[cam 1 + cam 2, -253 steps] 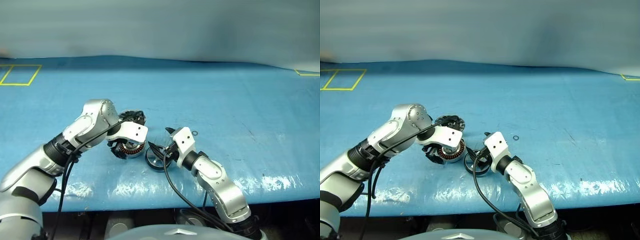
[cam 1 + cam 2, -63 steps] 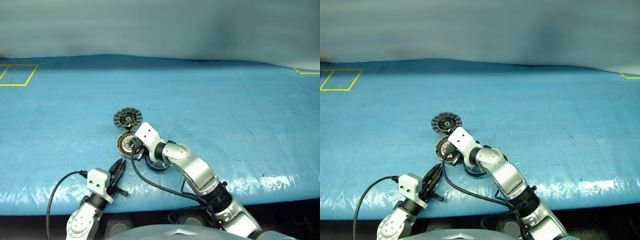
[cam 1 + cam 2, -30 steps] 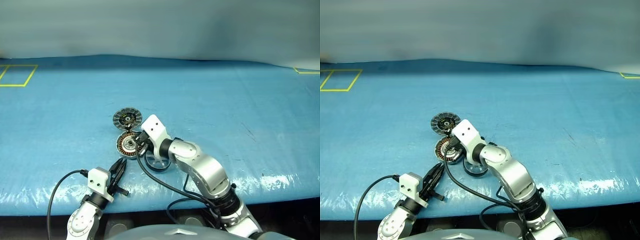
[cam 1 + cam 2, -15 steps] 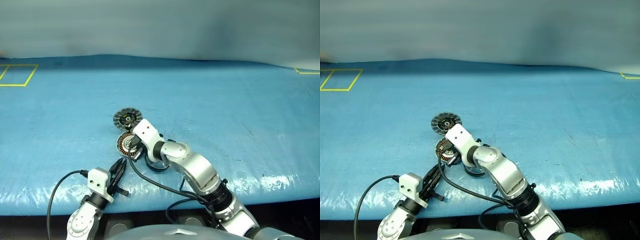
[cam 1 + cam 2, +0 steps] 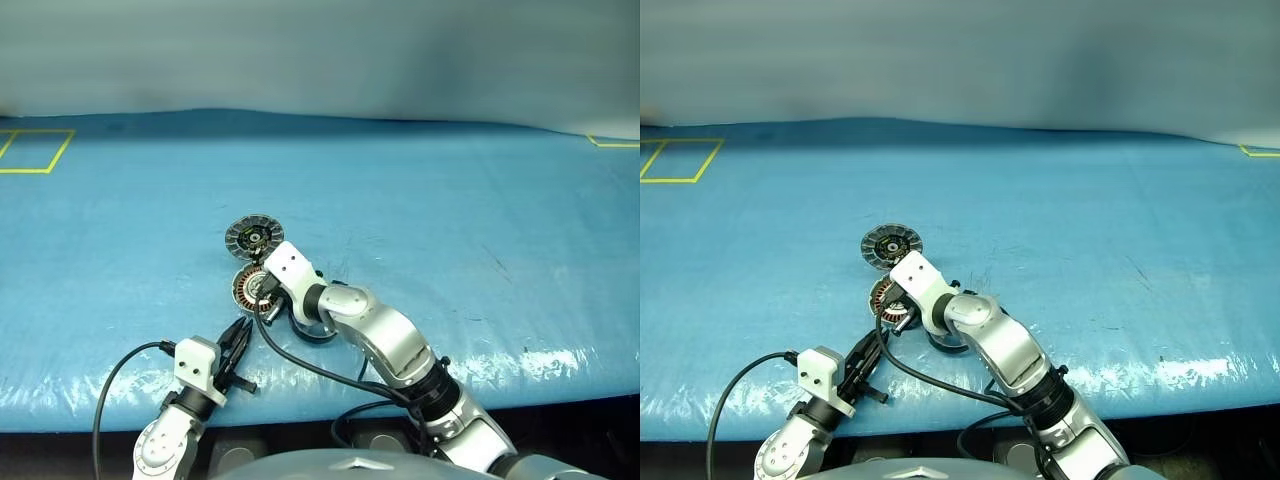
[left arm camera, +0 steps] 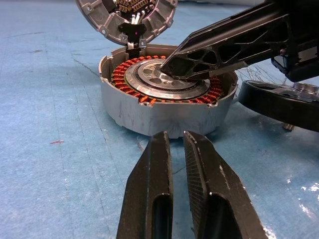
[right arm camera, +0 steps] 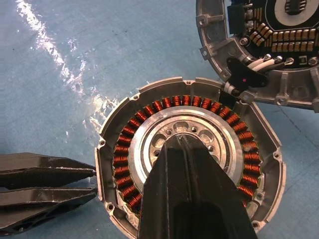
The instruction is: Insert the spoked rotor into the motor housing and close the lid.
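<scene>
Rotor [image 5: 313, 327]: a dark spoked wheel lying flat on the blue table cover [image 5: 480, 200], just beside the motor housing [image 6: 167, 97] and partly hidden under the right arm. The housing sits open, copper coils ringing a silver centre plate. Its lid [image 5: 253, 237] lies flipped back at the far edge, inner face up (joined there by short wires). The right gripper [image 6: 172, 69], fingers pressed together and holding nothing, slants down with its tip on the centre plate. The left gripper [image 6: 173, 144] lies low and level near the table's front edge, pointing at the housing wall, its fingers almost together, nothing between them.
</scene>
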Tool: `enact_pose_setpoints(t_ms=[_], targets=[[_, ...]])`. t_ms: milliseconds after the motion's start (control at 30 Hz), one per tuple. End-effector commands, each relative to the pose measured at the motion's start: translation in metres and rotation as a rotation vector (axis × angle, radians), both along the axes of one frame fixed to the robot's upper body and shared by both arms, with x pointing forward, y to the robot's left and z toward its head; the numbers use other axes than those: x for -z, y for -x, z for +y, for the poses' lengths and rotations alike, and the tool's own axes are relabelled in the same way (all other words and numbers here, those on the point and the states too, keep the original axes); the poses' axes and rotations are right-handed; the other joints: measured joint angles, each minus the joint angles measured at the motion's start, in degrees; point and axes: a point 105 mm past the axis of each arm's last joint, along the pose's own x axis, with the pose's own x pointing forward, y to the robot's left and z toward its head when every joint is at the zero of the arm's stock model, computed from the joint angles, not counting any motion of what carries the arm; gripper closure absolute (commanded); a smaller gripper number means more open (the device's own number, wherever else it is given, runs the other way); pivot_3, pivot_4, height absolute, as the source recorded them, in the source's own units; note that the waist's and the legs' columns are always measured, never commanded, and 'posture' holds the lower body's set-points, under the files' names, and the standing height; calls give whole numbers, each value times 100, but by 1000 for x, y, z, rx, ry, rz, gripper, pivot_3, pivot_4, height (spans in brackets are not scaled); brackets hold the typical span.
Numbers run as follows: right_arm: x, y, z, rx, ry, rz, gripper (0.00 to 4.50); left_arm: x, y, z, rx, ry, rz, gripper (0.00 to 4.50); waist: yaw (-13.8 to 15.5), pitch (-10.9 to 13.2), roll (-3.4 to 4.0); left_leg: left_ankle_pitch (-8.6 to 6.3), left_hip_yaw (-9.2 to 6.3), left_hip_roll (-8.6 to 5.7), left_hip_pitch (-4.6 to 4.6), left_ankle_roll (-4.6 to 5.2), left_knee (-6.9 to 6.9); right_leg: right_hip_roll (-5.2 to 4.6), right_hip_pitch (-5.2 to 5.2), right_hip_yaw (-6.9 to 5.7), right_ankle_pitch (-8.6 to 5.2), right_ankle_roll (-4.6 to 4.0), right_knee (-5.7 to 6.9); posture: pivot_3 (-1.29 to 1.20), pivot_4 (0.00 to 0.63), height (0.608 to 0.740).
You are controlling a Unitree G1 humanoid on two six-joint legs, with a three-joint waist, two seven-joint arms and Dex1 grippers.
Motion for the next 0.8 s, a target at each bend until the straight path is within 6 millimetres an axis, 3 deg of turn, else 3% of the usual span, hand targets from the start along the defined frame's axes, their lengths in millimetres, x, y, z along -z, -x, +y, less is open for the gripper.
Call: enact_pose_setpoints(t_ms=[33, 300, 400, 500, 600, 733, 800], targets=[[-14, 4, 10, -46, -52, -36, 4472, -3, 1, 1, -3, 5, -14, 4030, 1, 0, 0, 0, 0, 0, 0, 0, 0, 0, 1, 0, 0, 0, 0, 0, 150, 740], [-15, 4, 11, -49, -53, -44, 4472, -2, 1, 0, -4, 9, -9, 4030, 2, 0, 0, 0, 0, 0, 1, 0, 0, 0, 0, 0, 0, 0, 0, 0, 150, 740], [-24, 2, 4, -32, -82, -63, 4472, -3, 1, 0, -11, 14, -17, 4030, 2, 0, 0, 0, 0, 0, 1, 0, 0, 0, 0, 0, 0, 0, 0, 0, 150, 740], [-43, 8, -16, -33, -136, -101, 4472, -5, 1, 1, -15, 9, -26, 4030, 28, 0, -1, 0, -1, 0, -4, 0, 0, 0, -1, 0, 0, 0, -2, 0, 150, 740], [-52, 11, -49, 13, -107, -130, 4472, -6, 1, 5, -14, -13, -33, 4030, 42, -1, -1, 0, -1, 0, -9, 0, 0, 0, -4, 0, 0, 0, -6, 0, 150, 740], [-46, 13, -84, 81, -9, -91, 4472, -6, 1, 4, 7, -21, -30, 4030, 41, -1, -1, 0, -1, 0, -9, 0, 1, 0, -8, 0, 0, 0, -2, 0, 150, 740], [-43, 18, -96, 92, 21, -54, 4107, -6, 0, 4, 16, -20, -28, 4030, 57, -1, -2, 0, -1, 0, -9, 0, 2, 0, -7, 0, 0, 0, -2, 0, 150, 740]])
